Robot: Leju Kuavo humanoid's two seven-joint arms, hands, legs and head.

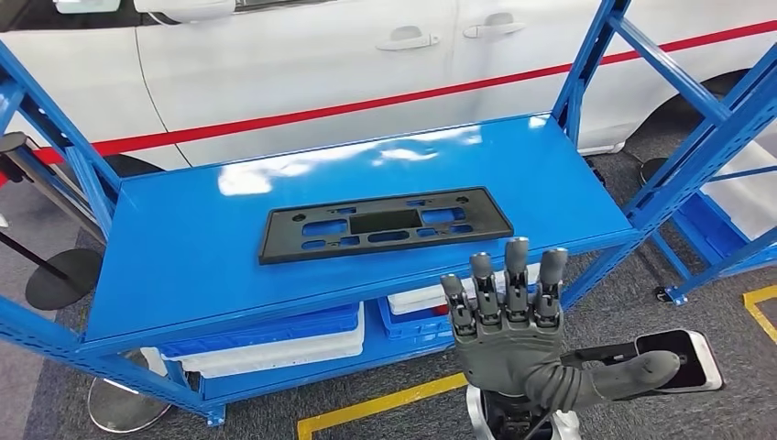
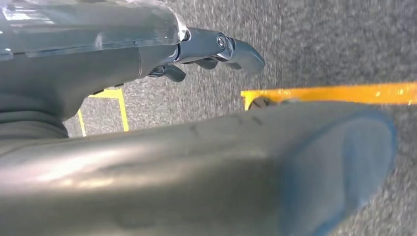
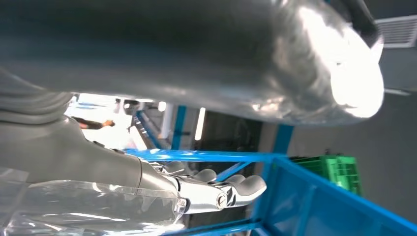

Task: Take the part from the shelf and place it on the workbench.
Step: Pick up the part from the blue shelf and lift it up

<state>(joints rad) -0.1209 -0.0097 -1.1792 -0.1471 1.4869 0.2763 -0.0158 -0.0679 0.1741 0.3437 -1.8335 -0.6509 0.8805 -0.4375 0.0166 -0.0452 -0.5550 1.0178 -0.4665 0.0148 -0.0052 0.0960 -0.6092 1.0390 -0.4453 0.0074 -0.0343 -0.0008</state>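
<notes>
One blue shelf rack (image 1: 183,275) fills the head view, its glossy top deck carrying a single black part (image 1: 385,224), a flat rectangular frame with cut-outs, lying flat near the middle of the deck and untouched by any hand. Under the deck, two stacks of white and blue bins (image 1: 275,344) sit side by side on the lower level. Left of the rack, one round black stand base (image 1: 62,278) rests on the grey floor, and a chrome disc base (image 1: 124,403) sits by the rack's front left leg. Behind the rack, one white car (image 1: 366,55) with a red stripe spans the background. The right hand (image 1: 513,321) is raised in front of the deck's front edge, right of the part, fingers straight and spread, thumb out to the side, holding nothing. A second blue rack (image 1: 715,137) stands at far right. Yellow floor tape (image 1: 385,405) runs along grey carpet. In the left wrist view, the left hand (image 2: 206,54) hangs over carpet and yellow tape, fingers loosely extended, empty.
</notes>
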